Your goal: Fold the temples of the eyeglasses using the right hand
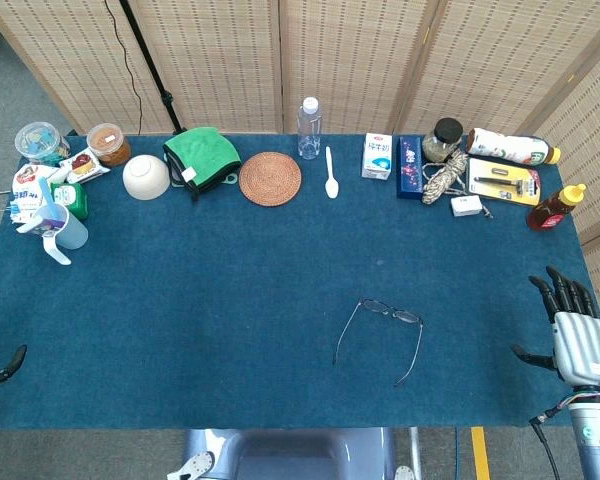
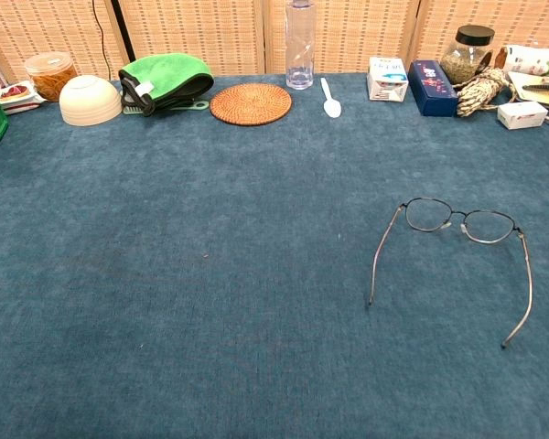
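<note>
eyeglasses (image 1: 385, 322) sit out on the blue felt tabletop (image 1: 180, 300), right of centre and toward the near edge, both thin wire temples splayed open and pointing at the near edge, lenses facing the back. in the chest view the eyeglasses (image 2: 457, 242) lie flat, rounded lenses, dark slim frame. wide bare cloth all around them, nothing touching. the right hand (image 1: 572, 330) hovers at the right edge of the tabletop, well apart from the frames, silver palm, dark fingers (image 1: 560, 290) spread apart and holding nothing. at the far left edge only dark fingertips of the left hand (image 1: 2, 368) peek in; can't tell how they're set. all the clutter hugs the back edge: white bowl (image 1: 146, 176) upturned, green cloth (image 1: 202, 157) bunched, round woven coaster (image 1: 270, 178), clear plastic bottle (image 1: 309, 127), white spoon (image 1: 331, 172), coiled rope (image 1: 444, 180), amber sauce bottle (image 1: 556, 208) at the back right.
</note>
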Tool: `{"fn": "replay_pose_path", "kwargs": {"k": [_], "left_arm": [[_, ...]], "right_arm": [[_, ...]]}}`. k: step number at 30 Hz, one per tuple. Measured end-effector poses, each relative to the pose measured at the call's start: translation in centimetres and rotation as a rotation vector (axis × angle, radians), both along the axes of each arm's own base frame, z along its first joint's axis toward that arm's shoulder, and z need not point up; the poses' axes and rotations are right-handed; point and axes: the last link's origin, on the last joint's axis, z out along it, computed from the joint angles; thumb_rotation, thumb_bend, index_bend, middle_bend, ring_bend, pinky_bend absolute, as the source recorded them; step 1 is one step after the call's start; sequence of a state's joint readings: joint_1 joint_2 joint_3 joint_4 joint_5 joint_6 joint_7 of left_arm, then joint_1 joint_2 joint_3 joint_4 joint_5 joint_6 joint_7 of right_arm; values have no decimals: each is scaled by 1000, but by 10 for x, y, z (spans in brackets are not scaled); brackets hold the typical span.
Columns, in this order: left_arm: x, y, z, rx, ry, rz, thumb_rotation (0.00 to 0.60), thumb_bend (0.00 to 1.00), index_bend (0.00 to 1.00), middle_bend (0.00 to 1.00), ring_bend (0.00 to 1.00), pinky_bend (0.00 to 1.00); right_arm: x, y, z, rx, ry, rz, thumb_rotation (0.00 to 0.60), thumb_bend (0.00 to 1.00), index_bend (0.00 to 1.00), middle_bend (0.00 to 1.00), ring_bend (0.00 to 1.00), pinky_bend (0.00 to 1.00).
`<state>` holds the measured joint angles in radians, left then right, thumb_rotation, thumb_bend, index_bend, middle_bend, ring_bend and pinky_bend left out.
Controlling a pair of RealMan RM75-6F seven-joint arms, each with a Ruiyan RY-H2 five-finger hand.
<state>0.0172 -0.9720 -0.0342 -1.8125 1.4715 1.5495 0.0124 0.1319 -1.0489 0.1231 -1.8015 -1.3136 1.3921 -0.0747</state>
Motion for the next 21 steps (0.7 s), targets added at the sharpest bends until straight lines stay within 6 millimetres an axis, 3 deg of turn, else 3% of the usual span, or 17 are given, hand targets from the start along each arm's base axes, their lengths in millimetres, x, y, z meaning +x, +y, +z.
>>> {"fn": "replay_pose_path", "kwargs": {"k": [21], "left_arm": [[2,-2,4,7,-4,-16,359,277,119,22,40,0]], "right_arm": [[3,1,3,8,-29,21,600,132,126,5,0,15]]}}
